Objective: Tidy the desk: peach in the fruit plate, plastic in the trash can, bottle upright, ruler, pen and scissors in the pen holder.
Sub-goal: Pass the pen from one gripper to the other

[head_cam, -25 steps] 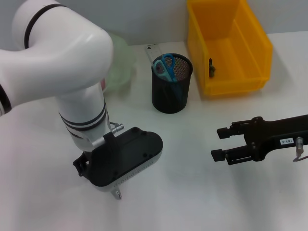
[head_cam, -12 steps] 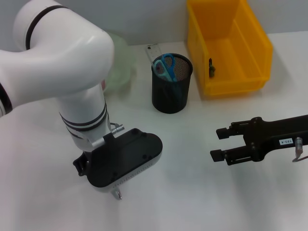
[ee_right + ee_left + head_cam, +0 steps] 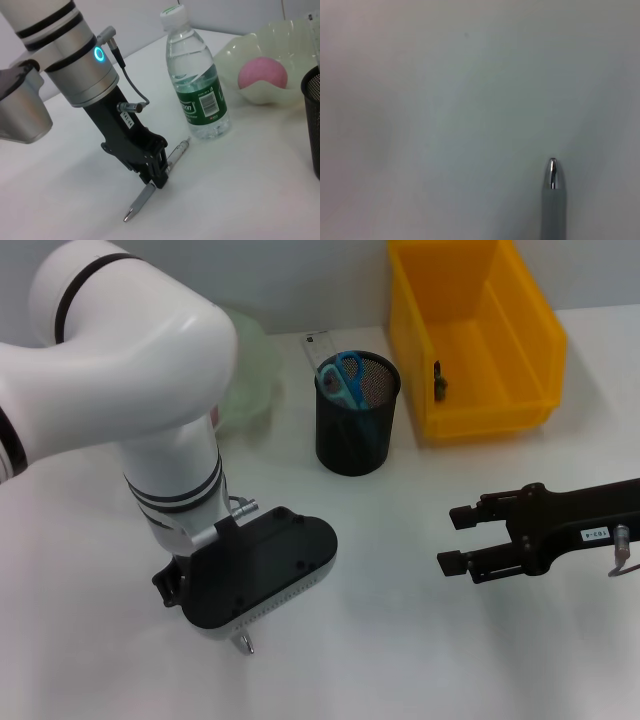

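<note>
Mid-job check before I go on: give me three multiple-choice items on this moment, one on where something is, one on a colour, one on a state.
1. Where is the peach?
A. in the yellow bin
B. in the pale fruit plate
C. on the bare desk

2. What colour are the scissors' handles in the pen holder?
A. blue
B. red
C. black

3. How is the pen at this moment?
A. lying flat by the bottle, no gripper around it
B. standing in the pen holder
C. lying flat on the desk, the left gripper's jaws closing on it

Answers: 1 B, the right wrist view shows the pink fruit sitting in the fruit plate behind the upright bottle. 2 A, the head view shows blue loops above the mesh rim. 3 C, the left gripper is closing its jaws on the pen; the right gripper waits open, off to the side.
</note>
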### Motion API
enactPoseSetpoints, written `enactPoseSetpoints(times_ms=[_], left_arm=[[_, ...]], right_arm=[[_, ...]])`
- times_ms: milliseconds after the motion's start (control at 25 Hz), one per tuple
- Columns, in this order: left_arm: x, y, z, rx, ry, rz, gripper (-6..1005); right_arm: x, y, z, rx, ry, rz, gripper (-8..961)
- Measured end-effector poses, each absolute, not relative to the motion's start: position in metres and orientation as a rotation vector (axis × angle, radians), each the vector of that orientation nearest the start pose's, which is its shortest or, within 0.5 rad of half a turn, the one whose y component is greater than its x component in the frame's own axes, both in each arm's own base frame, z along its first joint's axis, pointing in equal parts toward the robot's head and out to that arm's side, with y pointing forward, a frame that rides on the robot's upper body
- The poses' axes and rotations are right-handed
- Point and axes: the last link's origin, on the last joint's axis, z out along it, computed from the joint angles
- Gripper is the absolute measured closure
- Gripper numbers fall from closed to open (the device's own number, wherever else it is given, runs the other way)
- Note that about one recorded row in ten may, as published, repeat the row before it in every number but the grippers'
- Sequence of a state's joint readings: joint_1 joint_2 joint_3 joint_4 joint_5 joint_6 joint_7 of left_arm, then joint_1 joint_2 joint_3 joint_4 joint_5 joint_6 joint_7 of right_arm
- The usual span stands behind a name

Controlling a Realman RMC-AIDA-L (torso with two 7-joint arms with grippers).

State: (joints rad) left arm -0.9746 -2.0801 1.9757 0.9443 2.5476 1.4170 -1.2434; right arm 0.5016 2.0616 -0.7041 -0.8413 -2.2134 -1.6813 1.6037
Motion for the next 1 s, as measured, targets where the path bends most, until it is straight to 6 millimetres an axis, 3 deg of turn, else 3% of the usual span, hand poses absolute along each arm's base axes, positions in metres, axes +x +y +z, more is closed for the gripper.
enactPoseSetpoints(times_ms=[360,560,680,720,760,840,960,1000], left_arm=[[-0.141,0.35,-0.099,-2.743,1.716,1.258,857],[-0.117,0.351,-0.077,-2.885,1.445,1.052,857],[-0.101,0.347,-0.054,-3.098,1.143,0.828,857],[-0.092,0.344,-0.039,-3.224,0.916,0.644,857],[-0.092,0.344,-0.039,-3.224,0.916,0.644,857],[-0.085,0.345,-0.026,-3.296,0.705,0.468,857],[-0.074,0.348,-0.004,-3.355,0.261,0.083,856],[-0.07,0.353,0.006,-3.345,0.043,-0.077,856]], right_arm=[[0.274,0.315,0.022,-2.856,0.794,0.412,178],[0.273,0.316,0.023,-2.859,0.786,0.411,178],[0.272,0.317,0.024,-2.861,0.778,0.409,178],[0.272,0.318,0.025,-2.862,0.771,0.407,178],[0.272,0.318,0.025,-2.862,0.771,0.407,178],[0.272,0.318,0.026,-2.866,0.742,0.402,178],[0.271,0.319,0.025,-2.877,0.663,0.4,179],[0.271,0.319,0.025,-2.878,0.639,0.4,179]])
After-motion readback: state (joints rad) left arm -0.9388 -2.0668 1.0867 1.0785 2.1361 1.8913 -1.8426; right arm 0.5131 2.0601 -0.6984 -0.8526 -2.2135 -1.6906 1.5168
